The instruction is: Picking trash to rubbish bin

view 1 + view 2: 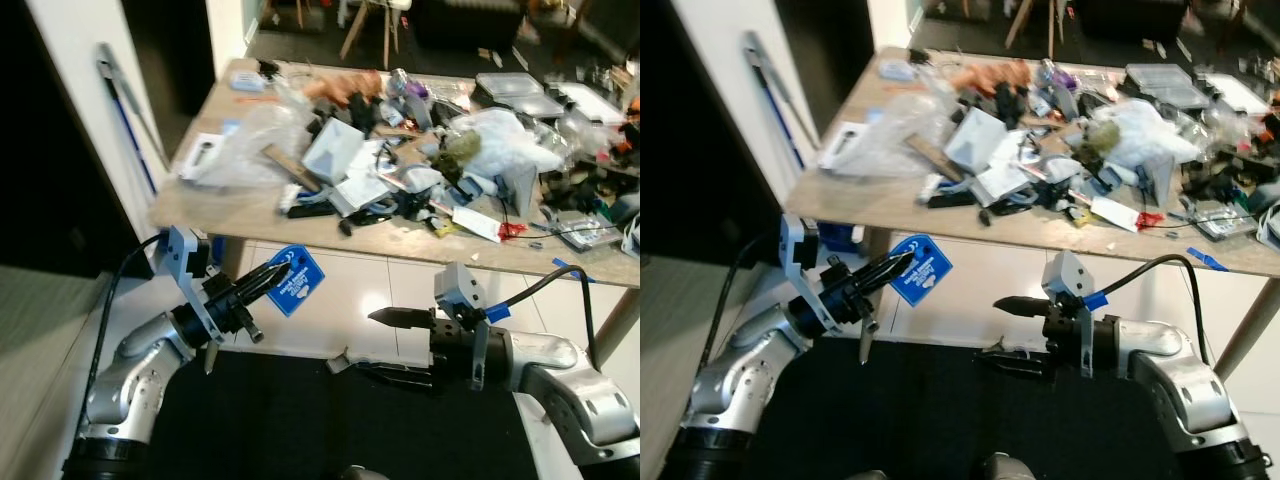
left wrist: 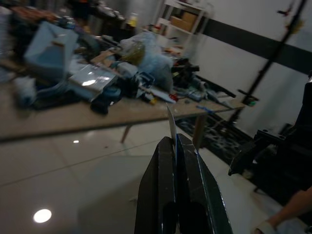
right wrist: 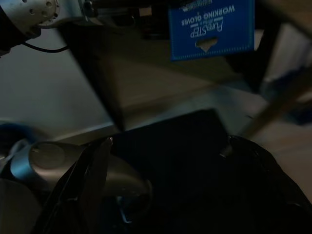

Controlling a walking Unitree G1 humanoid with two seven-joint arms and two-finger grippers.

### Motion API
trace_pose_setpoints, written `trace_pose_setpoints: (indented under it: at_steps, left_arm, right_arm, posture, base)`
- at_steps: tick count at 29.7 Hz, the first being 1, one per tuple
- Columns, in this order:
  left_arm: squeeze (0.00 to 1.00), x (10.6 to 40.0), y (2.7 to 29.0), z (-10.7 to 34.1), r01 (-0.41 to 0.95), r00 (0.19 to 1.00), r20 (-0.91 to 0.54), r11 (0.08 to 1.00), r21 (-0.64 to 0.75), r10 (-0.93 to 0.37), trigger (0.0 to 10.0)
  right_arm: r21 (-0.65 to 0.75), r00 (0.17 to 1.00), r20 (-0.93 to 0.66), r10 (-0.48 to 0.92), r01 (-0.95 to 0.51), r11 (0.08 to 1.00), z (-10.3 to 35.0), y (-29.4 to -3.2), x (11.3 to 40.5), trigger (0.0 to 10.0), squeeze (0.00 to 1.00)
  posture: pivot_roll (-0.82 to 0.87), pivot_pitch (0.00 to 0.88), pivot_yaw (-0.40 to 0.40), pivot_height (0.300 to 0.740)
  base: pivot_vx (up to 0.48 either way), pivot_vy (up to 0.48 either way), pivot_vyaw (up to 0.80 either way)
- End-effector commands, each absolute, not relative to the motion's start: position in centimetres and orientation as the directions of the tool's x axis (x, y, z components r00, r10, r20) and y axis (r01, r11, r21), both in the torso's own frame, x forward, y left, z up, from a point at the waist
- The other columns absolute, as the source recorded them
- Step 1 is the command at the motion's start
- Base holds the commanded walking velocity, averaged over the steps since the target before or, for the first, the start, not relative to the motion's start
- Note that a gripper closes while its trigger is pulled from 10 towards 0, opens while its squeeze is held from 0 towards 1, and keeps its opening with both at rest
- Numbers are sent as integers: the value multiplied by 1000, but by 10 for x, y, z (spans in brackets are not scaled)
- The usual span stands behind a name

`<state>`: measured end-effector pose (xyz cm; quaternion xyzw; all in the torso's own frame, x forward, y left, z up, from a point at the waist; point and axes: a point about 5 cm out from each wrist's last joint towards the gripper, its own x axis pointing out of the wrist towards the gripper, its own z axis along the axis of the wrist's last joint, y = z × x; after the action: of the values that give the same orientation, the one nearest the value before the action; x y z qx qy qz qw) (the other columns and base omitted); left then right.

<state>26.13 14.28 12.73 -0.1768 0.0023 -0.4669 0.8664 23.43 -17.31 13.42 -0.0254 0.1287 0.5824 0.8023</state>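
1. Holding the trash item: one blue card (image 1: 295, 281), printed "WORKING GLOVES" in the right wrist view, is pinched at its edge between the closed fingers of the left gripper (image 1: 272, 276). It hangs in the air below the table edge, above the white floor.

2. One flat black surface lies directly below both arms. It does not appear to be the bin. The card sits beyond its far edge.

3. The right gripper (image 1: 390, 345) has its fingers spread wide, one long finger (image 1: 400, 317) pointing toward the card and the other lower, near the surface's far edge. It holds nothing that I can confirm; whether it touches the surface cannot be told.

4. One table (image 1: 190, 210) stands just behind, heaped with clutter: plastic bags, boxes, cables, papers. Too many and too tangled to count reliably.

5. Risks, as judged:
   - The card is thin and held only by an edge; it could flutter on release and land on the white floor (image 1: 360, 290) rather than in the bin.

   - Either arm raised carelessly could strike the table edge.

6. Count: two grippers, one card, one black surface, one table.
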Motion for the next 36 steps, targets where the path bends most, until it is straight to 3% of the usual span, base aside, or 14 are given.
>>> trace_pose_setpoints:
  at_steps: [1,14,25,36]
  left_arm:
    - [0,260,139,126,817,552,152,495,-296,-820,10000]
    - [0,259,127,120,831,525,127,474,-292,-842,10000]
    - [0,259,121,115,839,513,93,475,-267,-853,10000]
    - [0,260,117,115,843,511,85,479,-244,-855,10000]
  right_arm:
    - [98,295,-228,928,-941,323,135,-172,235,10000,0]
    - [91,331,-199,923,-931,354,136,-169,241,10000,0]
    - [89,355,-199,914,-922,377,136,-168,243,10000,0]
    - [95,355,-202,913,-920,379,136,-166,245,10000,0]
  posture:
    - [-20,0,-23,740]
    - [-16,0,-23,740]
    - [-15,0,-23,740]
    - [-14,0,-20,740]
  base:
    - [-480,0,0]
    - [-445,0,0]
    - [0,0,0]
    - [0,0,-783]
